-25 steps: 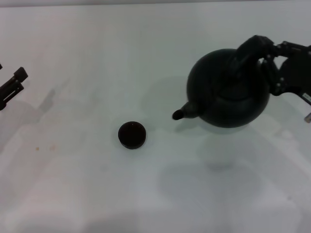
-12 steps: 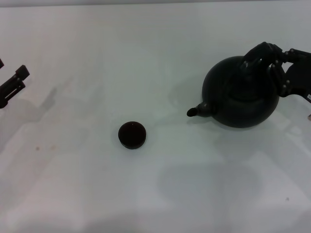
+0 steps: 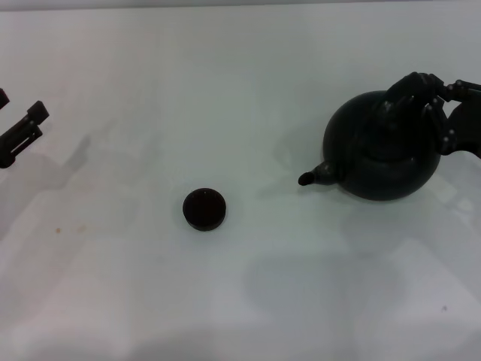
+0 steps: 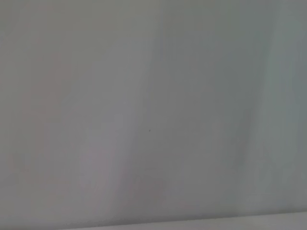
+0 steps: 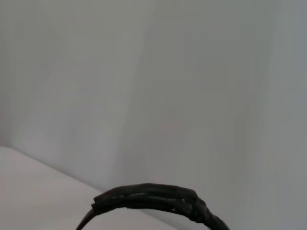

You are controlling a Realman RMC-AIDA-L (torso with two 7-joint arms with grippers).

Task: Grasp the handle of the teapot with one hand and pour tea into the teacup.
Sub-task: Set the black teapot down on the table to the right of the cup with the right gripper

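teapot (image 3: 379, 150) and teacup (image 3: 204, 209) on white table (image 3: 150, 90).

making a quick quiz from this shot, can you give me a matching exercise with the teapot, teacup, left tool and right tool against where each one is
Things:
1. teapot
2. teacup
3. left tool
4. right tool

Places:
A. at the table's far left edge, away from everything
B. alone near the middle of the table
C. on the handle over the pot's top
D. on the right side, spout pointing toward the cup

Pairs: 1-D, 2-B, 3-A, 4-C
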